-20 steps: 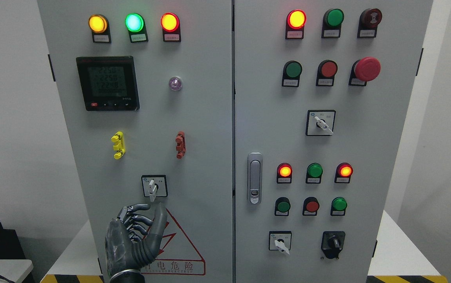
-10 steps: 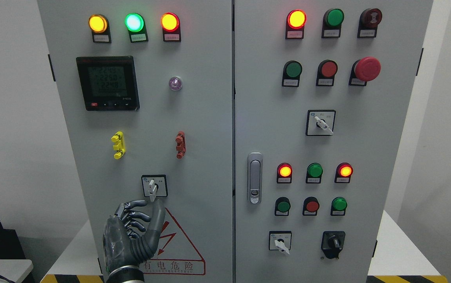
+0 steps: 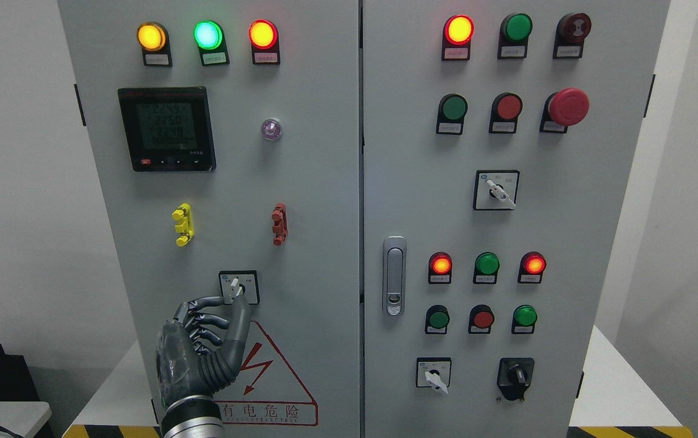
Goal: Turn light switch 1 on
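Observation:
The rotary selector switch (image 3: 238, 287), a white lever on a black-framed plate, sits low on the grey cabinet's left door (image 3: 312, 182). My left hand (image 3: 227, 302) comes up from the bottom edge just below it. Its thumb (image 3: 241, 313) points upward with the tip over the lever's lower end. The index finger (image 3: 206, 301) reaches toward the plate's lower left corner, and the other fingers are loosely bent below it. Nothing is gripped. The lever's lower end is hidden behind the thumb. My right hand is out of view.
A red lightning warning triangle (image 3: 270, 377) lies right of the hand. Above are yellow (image 3: 182, 224) and red (image 3: 279, 224) clips, a meter display (image 3: 166, 129) and lit lamps. The right door carries a handle (image 3: 394, 275), buttons and more selector switches (image 3: 433, 372).
My left hand has risen and shifted slightly left, bringing the thumb tip from below the switch plate up onto the lever's lower end.

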`<act>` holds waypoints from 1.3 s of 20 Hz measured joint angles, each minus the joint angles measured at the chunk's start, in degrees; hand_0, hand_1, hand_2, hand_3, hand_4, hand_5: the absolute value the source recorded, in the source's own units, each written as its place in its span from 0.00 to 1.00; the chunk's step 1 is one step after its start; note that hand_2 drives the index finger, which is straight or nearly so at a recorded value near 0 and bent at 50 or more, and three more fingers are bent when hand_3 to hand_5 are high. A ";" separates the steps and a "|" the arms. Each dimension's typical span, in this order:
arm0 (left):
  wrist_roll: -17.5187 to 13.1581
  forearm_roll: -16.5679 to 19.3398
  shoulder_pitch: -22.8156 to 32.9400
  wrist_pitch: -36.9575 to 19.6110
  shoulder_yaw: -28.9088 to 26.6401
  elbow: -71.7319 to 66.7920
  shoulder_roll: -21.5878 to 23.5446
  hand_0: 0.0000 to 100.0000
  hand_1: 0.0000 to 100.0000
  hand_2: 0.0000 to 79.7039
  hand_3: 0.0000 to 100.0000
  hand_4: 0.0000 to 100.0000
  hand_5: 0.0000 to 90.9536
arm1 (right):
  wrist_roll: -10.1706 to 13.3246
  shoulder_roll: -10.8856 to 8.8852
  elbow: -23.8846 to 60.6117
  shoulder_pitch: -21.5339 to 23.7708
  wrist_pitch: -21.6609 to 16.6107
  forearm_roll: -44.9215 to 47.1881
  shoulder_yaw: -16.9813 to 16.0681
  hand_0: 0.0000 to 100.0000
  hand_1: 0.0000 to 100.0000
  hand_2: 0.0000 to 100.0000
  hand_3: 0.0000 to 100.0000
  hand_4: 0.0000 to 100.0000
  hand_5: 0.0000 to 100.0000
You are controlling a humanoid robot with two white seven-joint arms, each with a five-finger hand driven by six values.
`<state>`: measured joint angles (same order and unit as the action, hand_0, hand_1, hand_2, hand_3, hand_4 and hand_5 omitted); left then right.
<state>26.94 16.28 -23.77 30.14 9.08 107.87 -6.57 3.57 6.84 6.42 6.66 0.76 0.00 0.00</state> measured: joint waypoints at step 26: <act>-0.44 -1.53 -1.63 4.47 -0.24 -0.16 -0.10 0.27 0.41 0.58 0.73 0.84 0.97 | 0.00 -0.01 0.00 0.00 -0.04 0.00 0.00 0.12 0.39 0.00 0.00 0.00 0.00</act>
<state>26.50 14.75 -25.39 34.61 8.84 107.71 -6.67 3.57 6.83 6.42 6.66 0.72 0.00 0.00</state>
